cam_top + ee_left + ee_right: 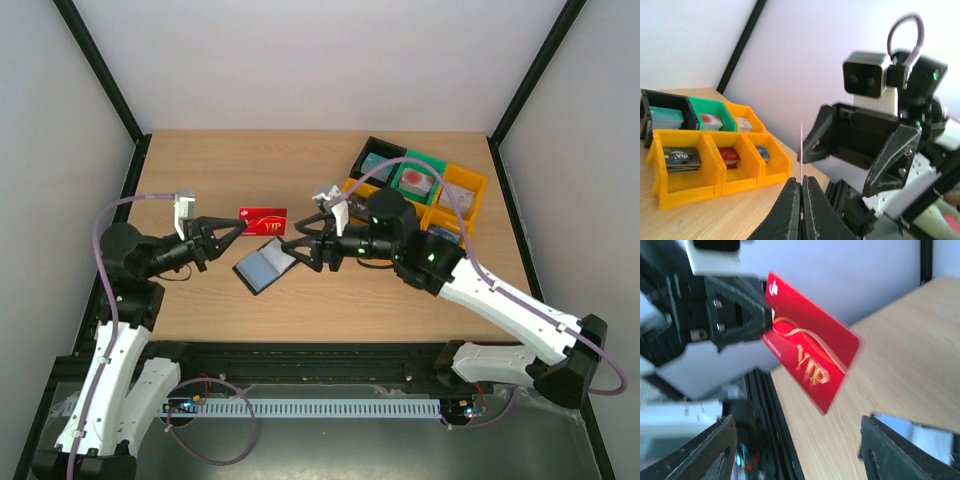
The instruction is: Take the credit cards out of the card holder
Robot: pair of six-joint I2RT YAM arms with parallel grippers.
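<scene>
Leftmost, the left claw (236,230) is clenched on one short edge of the red credit card (263,219) and holds it above the tabletop (190,300), free end pointing to 3 o'clock in the top view. From the left wrist the card shows edge-on as a hairline between the pressed fingertips (790,200). It looks thin, light and stiff enough to stay flat. It is also glossy, so it would probably slide or swivel in a shallow pinch; a deeper bite over the short edge looks the safer hold.

At 6 o'clock of the card, the card holder (262,266) lies open on the tabletop, blue-grey inner face up. Whether a second card sits inside cannot be told. At the holder's 2 o'clock corner the right claw (293,251) stands released, jaws wide apart with nothing between them.

Farther right, at 2 o'clock, the yellow, green and black bins (480,197) crowd the far corner. Open room lies toward 12 o'clock of the card, while the near tabletop edge at 6 o'clock runs not far from the holder.
</scene>
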